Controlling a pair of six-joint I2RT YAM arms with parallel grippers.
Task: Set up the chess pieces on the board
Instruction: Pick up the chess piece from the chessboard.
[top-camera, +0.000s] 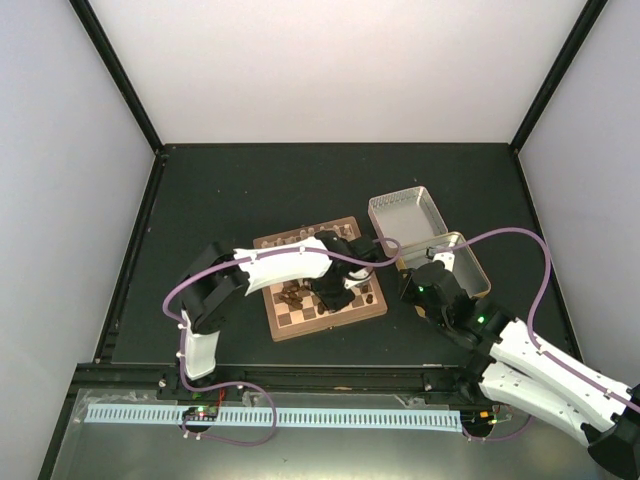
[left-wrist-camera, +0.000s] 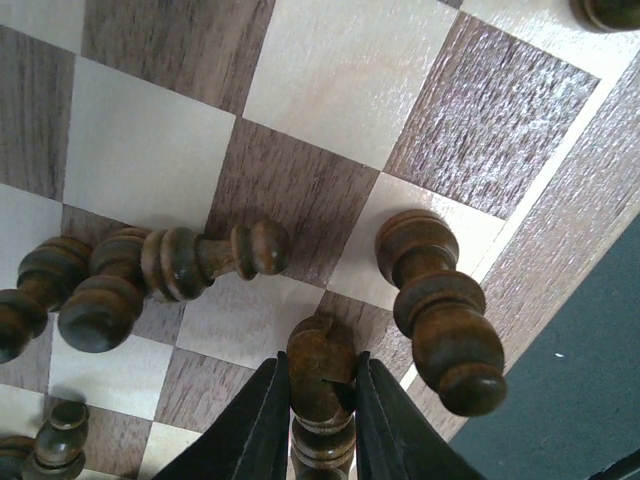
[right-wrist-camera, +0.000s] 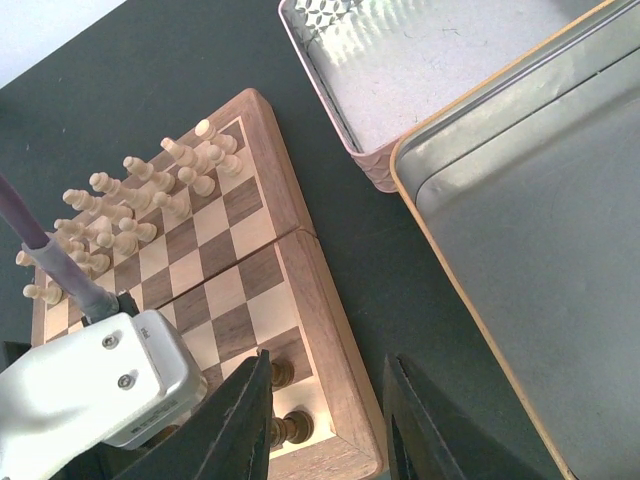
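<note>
The left fingers (left-wrist-camera: 250, 435) pinch a dark piece (left-wrist-camera: 320, 355), its long axis running along them, above the board (left-wrist-camera: 330, 70) by its rim. A toppled dark piece lies at its 10 o'clock and an upright one stands at its 2 o'clock. The right fingers (right-wrist-camera: 238, 425), wide and empty, hover off the 3 o'clock edge.

One board (top-camera: 300, 322), two tin halves (top-camera: 408, 214)

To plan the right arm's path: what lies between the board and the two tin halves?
Nothing: in the right wrist view, only bare dark table separates the board from the pink-rimmed tin and the gold-rimmed tin.
</note>
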